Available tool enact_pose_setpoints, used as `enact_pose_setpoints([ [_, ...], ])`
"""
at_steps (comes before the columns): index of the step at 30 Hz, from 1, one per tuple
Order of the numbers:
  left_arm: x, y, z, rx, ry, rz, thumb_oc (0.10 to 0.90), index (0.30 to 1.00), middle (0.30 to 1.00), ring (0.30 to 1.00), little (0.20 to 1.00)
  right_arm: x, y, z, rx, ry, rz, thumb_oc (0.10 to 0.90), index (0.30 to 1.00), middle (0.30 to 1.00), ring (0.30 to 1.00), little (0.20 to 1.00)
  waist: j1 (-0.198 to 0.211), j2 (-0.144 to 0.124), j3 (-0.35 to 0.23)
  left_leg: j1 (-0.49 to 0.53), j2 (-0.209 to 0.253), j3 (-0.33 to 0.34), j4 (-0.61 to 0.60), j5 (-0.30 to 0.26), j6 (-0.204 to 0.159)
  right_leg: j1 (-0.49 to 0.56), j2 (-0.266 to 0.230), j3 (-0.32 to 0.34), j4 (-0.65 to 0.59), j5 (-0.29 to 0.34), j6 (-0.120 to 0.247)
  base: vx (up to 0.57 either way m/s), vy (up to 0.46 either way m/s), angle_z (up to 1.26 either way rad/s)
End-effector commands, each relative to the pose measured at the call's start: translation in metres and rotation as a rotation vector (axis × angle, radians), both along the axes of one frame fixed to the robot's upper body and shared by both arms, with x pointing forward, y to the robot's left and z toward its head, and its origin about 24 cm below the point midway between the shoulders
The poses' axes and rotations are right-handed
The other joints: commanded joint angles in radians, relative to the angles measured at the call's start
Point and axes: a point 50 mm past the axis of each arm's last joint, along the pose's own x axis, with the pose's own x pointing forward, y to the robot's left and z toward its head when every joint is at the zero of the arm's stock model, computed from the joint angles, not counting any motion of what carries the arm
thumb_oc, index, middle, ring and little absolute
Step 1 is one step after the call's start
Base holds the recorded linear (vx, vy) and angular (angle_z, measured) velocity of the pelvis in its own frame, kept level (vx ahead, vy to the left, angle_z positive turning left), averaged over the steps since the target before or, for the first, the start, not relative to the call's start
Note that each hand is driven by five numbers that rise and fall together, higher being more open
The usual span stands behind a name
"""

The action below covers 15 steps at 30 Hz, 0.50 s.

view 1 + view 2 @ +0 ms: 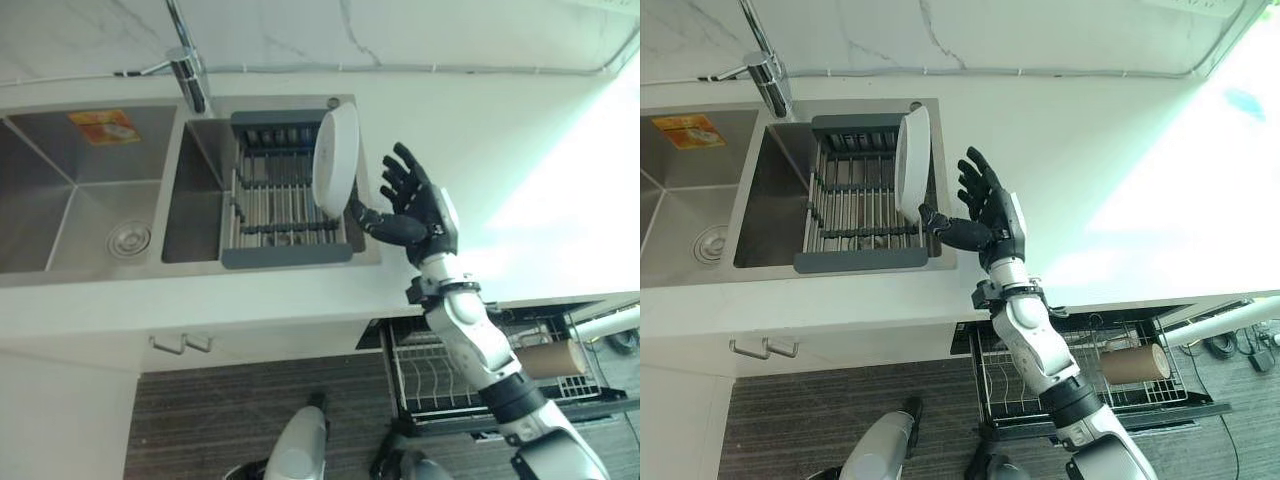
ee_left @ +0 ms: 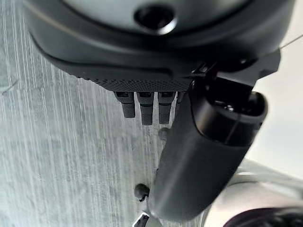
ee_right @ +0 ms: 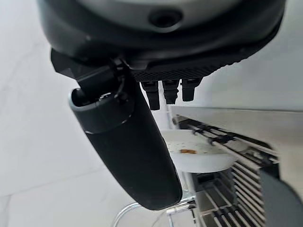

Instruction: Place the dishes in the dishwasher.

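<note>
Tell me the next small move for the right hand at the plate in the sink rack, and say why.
Probably ease the right hand a little toward the white plate and close on its rim. The plate stands on edge in the drying rack over the sink; the hand is open beside it, thumb reaching toward its lower edge, fingers spread and apart from it, so nothing is gripped yet.

A double stainless sink (image 1: 60, 200) is set into a white countertop (image 1: 480, 130). A chrome faucet (image 1: 188, 70) stands at the far edge between the basins. The left basin holds a round drain (image 1: 129, 239) and an orange sticker (image 1: 104, 126). Below the counter, a cabinet handle (image 1: 181, 344) faces grey wood-grain flooring (image 1: 230, 410).
</note>
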Motion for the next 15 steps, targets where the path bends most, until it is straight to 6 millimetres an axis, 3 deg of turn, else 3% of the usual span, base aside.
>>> enact_pose_setpoints([
  [1, -0.025, 0.014, -0.002, 0.048, 0.076, -0.038, 0.800, 0.900, 0.900, 0.900, 0.900, -0.007, 0.005, 0.074, 0.105, -0.346, 0.019, 0.800, 0.900, 0.900, 0.900, 0.900, 0.012, 0.003, -0.028, 0.027, 0.021, -0.028, -0.060, -0.048, -0.029, 0.060, -0.061, 0.027, 0.005, -0.082, 0.072, 0.00, 0.000, 0.00],
  [15, -0.029, 0.019, -0.001, 0.045, 0.094, -0.015, 0.800, 0.900, 0.900, 0.900, 0.900, -0.002, 0.016, 0.077, 0.112, -0.329, 0.037, 0.800, 0.900, 0.900, 0.900, 0.900, 0.035, 0.008, -0.019, 0.031, 0.019, -0.027, -0.060, -0.049, -0.028, 0.072, -0.081, 0.009, 0.005, -0.079, 0.081, 0.00, 0.007, 0.04],
])
